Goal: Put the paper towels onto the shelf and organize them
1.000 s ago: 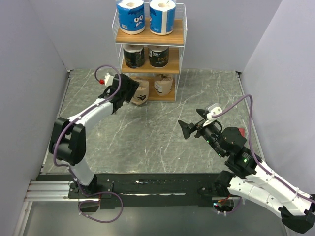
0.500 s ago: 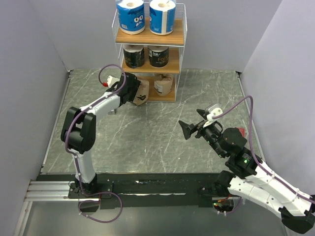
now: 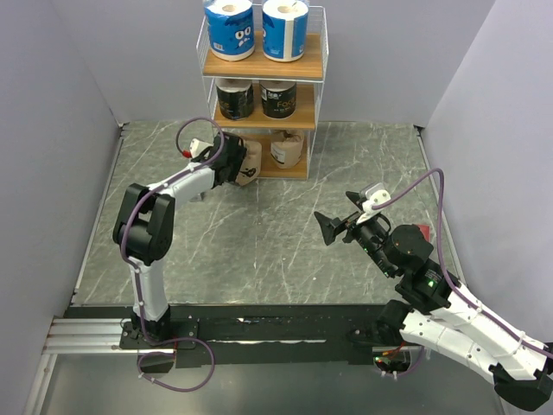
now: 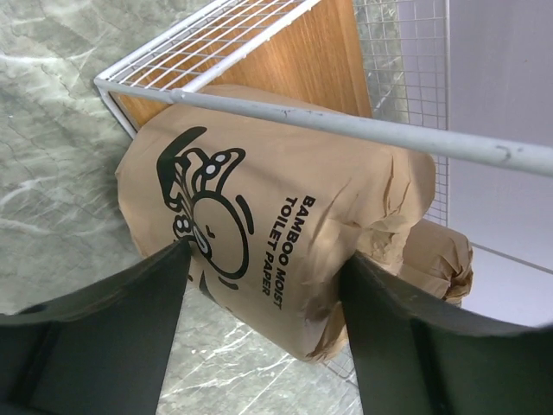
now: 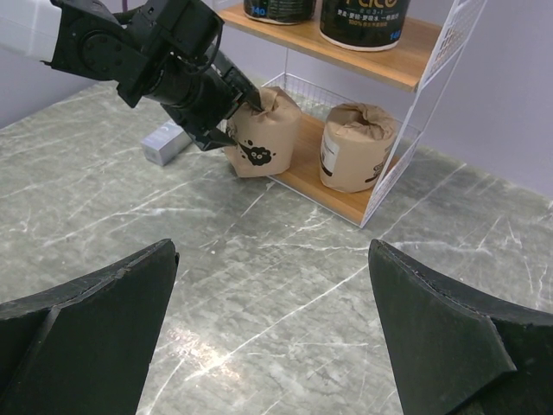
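Pushed closer in, the tan roll point(image 4: 285, 173) is clamped by the left gripper point(image 4: 263, 255), tilted between its fingers at the bottom edge of the shelf point(image 4: 302, 60) for sliding inward; the right gripper point(image 5: 272, 246) is held wide.

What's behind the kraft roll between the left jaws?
A second kraft roll sits behind the front kraft roll on the bottom tier, with the mesh wall of the shelf beyond. Most of that second roll is covered by the front one.

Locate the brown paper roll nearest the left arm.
In the top view, the brown roll sits at the left end of the shelf's bottom tier, between the left arm's fingers, with a second brown roll on its right.
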`<state>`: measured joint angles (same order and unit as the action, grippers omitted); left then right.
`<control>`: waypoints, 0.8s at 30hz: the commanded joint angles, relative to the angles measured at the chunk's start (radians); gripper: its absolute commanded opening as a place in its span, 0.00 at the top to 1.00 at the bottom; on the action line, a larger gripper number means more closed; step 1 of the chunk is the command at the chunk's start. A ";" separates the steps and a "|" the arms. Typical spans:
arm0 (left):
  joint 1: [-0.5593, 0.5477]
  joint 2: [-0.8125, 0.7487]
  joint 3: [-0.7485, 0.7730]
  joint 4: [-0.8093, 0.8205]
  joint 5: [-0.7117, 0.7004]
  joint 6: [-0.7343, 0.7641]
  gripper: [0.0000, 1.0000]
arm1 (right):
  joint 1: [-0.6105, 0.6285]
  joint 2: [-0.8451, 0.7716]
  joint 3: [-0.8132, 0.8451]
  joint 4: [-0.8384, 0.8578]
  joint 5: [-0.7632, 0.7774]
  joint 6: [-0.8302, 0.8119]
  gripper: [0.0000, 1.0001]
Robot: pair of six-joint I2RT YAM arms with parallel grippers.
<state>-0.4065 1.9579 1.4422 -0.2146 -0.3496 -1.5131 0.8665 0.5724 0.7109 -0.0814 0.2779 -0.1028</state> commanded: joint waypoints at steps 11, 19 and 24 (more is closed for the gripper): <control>-0.012 -0.047 -0.045 0.057 -0.015 -0.021 0.56 | 0.006 -0.016 -0.001 0.039 0.009 0.002 0.02; -0.026 -0.096 -0.088 0.152 -0.026 0.027 0.56 | 0.006 -0.035 0.002 0.025 0.007 0.009 0.02; -0.034 -0.111 -0.086 0.178 -0.034 0.047 0.56 | 0.006 -0.042 0.007 0.017 0.003 0.014 0.02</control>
<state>-0.4252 1.9099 1.3560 -0.1188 -0.3641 -1.4883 0.8665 0.5522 0.7109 -0.0834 0.2798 -0.0982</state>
